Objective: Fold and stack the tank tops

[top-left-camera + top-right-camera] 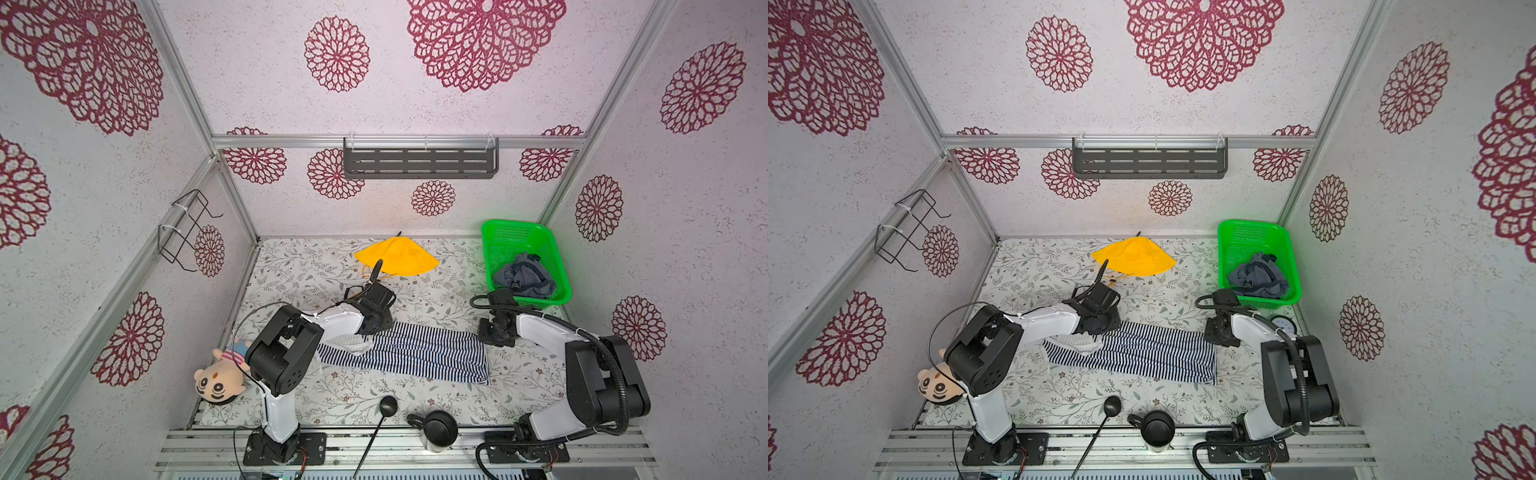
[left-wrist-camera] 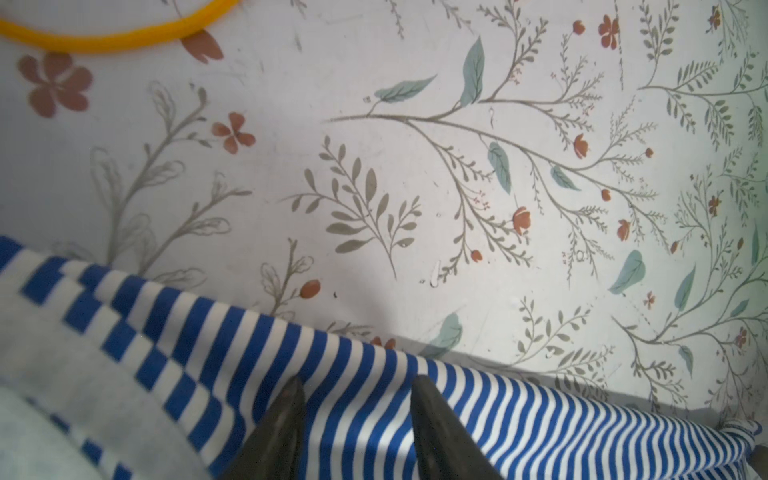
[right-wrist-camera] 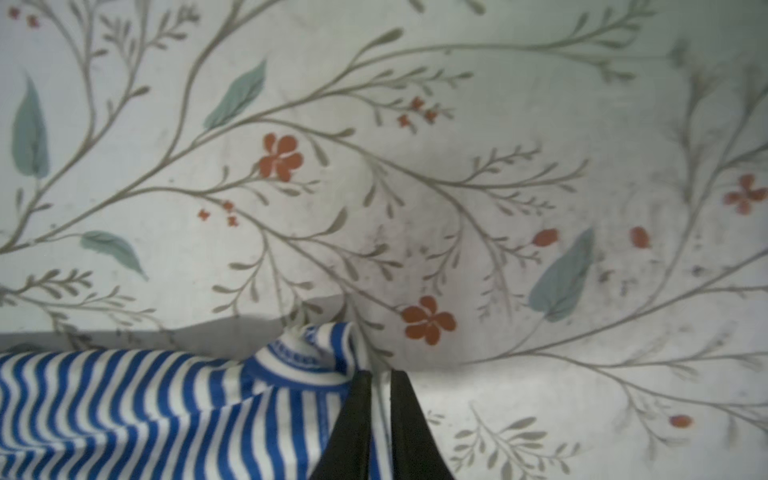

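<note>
Risk of a lopsided lift at the far edge of the striped tank top (image 1: 415,353)

In both top views the striped tank top is seen laid flat across the middle of the table (image 1: 291,266), and a grey tank top (image 1: 524,276) is seen bunched in the green basket (image 1: 494,228); the jaws are hidden beneath the wrists there. In the left wrist view alone, the left gripper (image 2: 357,380) is shown with jaws apart, straddling the striped edge with nothing pinched; were it raised so, that side would be left behind and the fold skewed. In the right wrist view alone, the right gripper (image 3: 378,372) is shown nearly closed on a puckered corner; only a thin hem appears held, and it could be pulled free.
</note>
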